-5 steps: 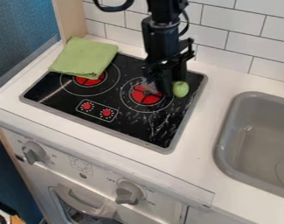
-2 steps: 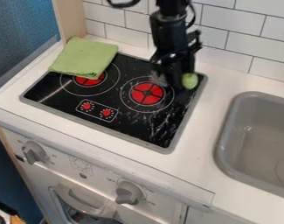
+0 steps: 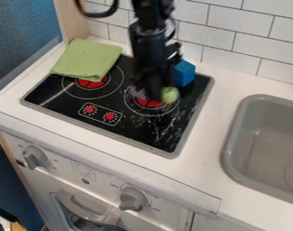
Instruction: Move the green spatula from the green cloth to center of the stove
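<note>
Close beside the gripper, a rounded green shape

In the camera view, we see the green spatula (image 3: 170, 94) as a blurred, rounded patch, its full outline unclear. It sits just beside the gripper (image 3: 151, 93), on the sink side, above the red burner (image 3: 149, 103); whether the gripper is open, closed or holding it, we cannot tell. Near the gripper toward the tiled wall (image 3: 248, 43) is a blue block (image 3: 184, 73); the stove (image 3: 133, 125) extends toward us.
</note>
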Controlling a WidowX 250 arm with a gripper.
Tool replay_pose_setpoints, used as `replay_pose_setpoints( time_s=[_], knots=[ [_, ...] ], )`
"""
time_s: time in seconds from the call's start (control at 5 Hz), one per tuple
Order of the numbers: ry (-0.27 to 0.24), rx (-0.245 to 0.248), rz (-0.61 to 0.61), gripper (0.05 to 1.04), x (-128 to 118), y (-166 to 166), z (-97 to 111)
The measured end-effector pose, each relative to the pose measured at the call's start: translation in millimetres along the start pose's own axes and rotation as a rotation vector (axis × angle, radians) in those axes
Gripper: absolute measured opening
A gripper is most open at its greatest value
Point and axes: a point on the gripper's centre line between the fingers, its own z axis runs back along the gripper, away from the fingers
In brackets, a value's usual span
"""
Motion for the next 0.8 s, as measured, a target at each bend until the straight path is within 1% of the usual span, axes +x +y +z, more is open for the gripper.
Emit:
replay_pose_setpoints(
  time_s=[0.2,0.4,0.6,0.8],
  knots=[
    [-0.052,-0.017,0.022,0.326,7.7,11.8,-6.1],
    [-0.116,-0.027,0.030,0.390,10.8,13.9,-12.2],
    [-0.134,-0.006,0.043,0.679,13.1,16.8,-14.3],
    [-0.120,0.011,0.071,0.958,11.1,18.1,-12.9]
  ],
)
